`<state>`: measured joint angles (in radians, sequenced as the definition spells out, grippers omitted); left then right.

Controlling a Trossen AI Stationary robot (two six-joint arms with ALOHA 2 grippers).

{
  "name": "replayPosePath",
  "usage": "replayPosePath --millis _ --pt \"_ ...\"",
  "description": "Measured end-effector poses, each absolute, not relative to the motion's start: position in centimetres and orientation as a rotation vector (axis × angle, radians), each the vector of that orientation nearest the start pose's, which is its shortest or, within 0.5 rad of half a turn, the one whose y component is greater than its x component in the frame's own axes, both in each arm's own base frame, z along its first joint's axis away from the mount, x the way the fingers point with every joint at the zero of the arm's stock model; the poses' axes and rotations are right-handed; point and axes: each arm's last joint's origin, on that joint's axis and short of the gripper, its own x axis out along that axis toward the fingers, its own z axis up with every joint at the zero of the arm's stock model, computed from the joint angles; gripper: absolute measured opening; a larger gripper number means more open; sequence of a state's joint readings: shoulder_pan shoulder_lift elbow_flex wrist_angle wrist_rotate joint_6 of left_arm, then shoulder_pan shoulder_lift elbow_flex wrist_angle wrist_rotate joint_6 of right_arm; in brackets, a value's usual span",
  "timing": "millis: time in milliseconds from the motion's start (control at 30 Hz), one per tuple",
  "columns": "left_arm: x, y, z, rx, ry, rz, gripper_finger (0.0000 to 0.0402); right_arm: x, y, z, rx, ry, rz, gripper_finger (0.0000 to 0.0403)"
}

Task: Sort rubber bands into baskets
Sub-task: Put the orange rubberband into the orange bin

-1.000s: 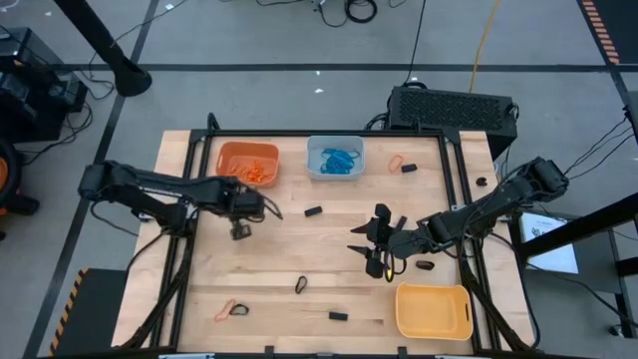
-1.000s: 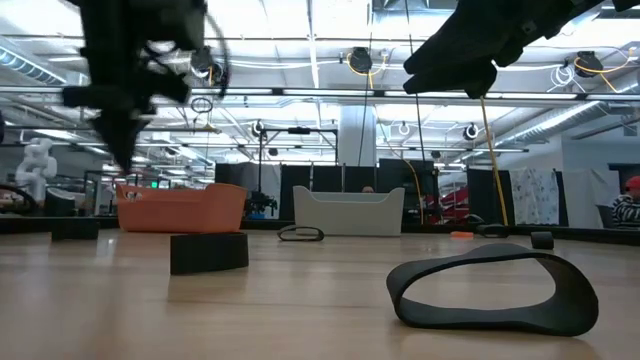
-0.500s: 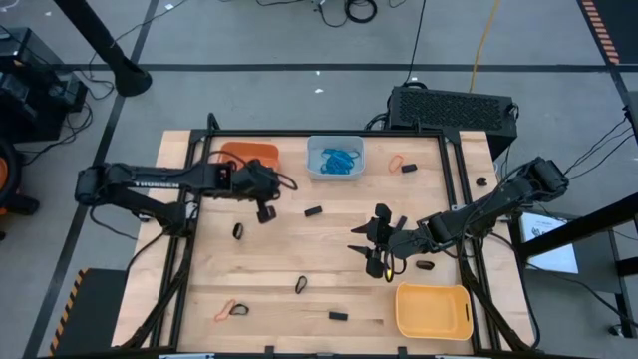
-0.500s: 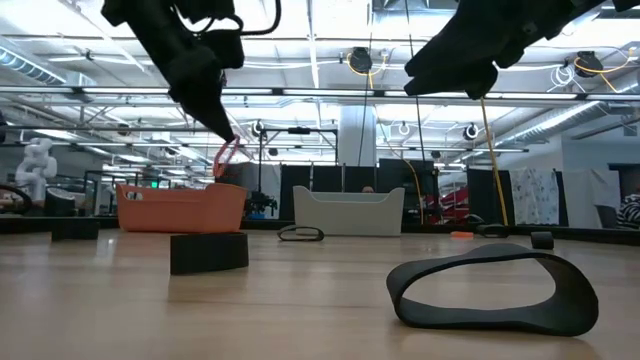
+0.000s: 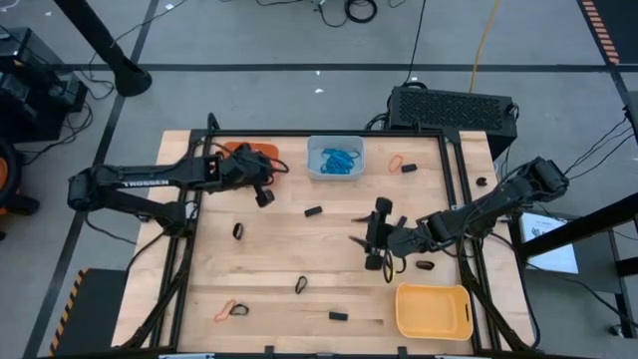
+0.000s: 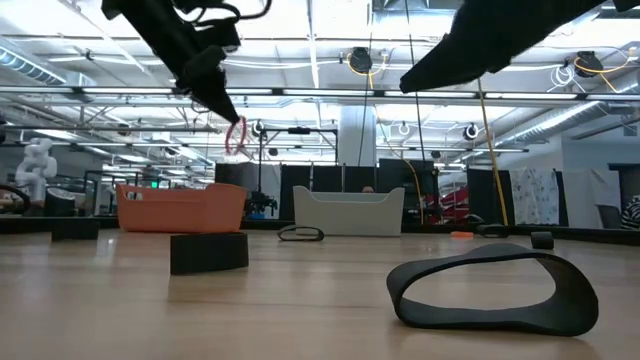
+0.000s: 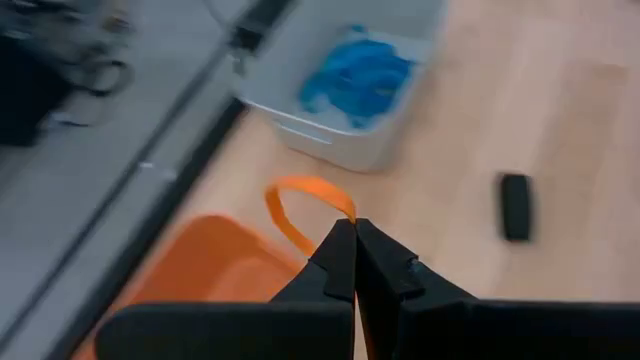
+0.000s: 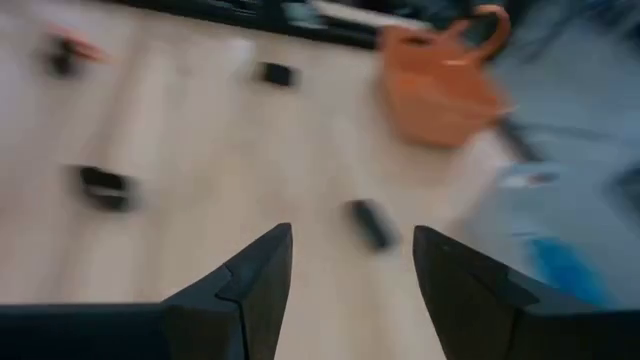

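My left gripper (image 5: 265,193) is shut on an orange rubber band (image 7: 300,200) in the air beside the orange basket (image 5: 242,155), whose near part the arm hides. The pale blue-grey basket (image 5: 336,158) holds blue bands, and the yellow basket (image 5: 434,311) stands at the near right. Black bands lie flat on the wood (image 5: 313,211), (image 5: 237,230), (image 5: 301,284). My right gripper (image 5: 371,241) hovers open over the table's middle right, with nothing between its fingers (image 8: 255,275). My left gripper pinches the orange band at one spot on its loop (image 7: 346,214) between the tips of its two fingers. The fingers slant down from the table's left. The band is lifted clear, and its loop (image 6: 236,135) hangs free below the fingertips.
More bands lie scattered: black ones (image 5: 338,316), (image 5: 425,265), (image 5: 481,181) and orange ones (image 5: 396,162), (image 5: 227,311). A dark frame (image 5: 454,170) edges the wooden table. A black band lies on the wood between the two arms.
My left gripper has risen from the table, gone toward the far edge and the orange basket, and tipped from pointing down to slanting. It stays shut and carries the orange band up clear of the wood. My right gripper has rolled in place.
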<state>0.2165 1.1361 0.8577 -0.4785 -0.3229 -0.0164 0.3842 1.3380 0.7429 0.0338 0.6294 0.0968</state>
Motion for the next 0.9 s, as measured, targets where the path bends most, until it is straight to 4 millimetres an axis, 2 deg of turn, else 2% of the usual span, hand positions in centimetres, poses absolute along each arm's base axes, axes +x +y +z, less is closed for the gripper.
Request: replayPosePath --millis 133,367,567,700,900 --pt "21.1 5.9 27.7 0.072 0.737 0.626 0.0000 26.2 6.9 22.6 -0.320 0.484 -0.441 0.0201" --pt "20.1 7.4 27.7 0.046 0.765 0.774 0.0000 26.3 2.1 21.4 -0.296 0.651 -0.552 0.0201" --pt "19.2 9.5 25.6 -0.033 0.890 0.835 0.0000 26.2 -1.2 21.3 -0.340 0.727 -0.627 0.0201" --pt "18.5 10.9 23.6 -0.101 0.943 0.828 0.0000 26.0 -2.9 21.1 -0.307 0.766 -0.624 0.0201" --pt "18.3 12.8 22.3 -0.168 0.959 0.775 0.0000 24.8 -6.2 20.9 -0.234 0.853 -0.685 0.0200"
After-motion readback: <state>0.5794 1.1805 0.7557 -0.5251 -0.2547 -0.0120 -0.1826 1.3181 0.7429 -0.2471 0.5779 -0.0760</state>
